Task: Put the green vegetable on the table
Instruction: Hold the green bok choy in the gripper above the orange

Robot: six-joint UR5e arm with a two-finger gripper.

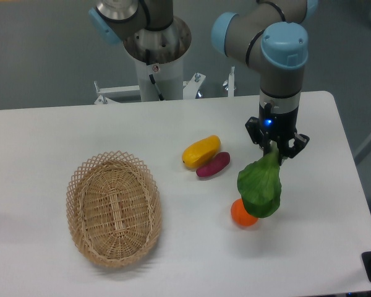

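Claw: the gripper [276, 150] points straight down from the arm's blue-capped wrist, over the right part of the table, its two fingers closed narrowly on the stem end of the green vegetable.
Green vegetable: the green vegetable [260, 185] hangs directly beneath the claw, stem end up between the fingers, broad leafy end drooping down and slightly to the left. Whether the leaf tip touches anything cannot be told.
Orange fruit: a small round orange fruit [242, 214] sits on the table below the claw and a little left, partly covered by the hanging leaf.
Purple sweet potato: the purple sweet potato [213, 164] lies to the left of the claw, at about finger height in the view.
Yellow vegetable: an oblong yellow vegetable [201, 151] lies just beyond the sweet potato, touching it.
Basket: an oval wicker basket [114, 208] stands far to the left of the claw and lower in the view.
Table: the white table [62, 136] carries all of these.
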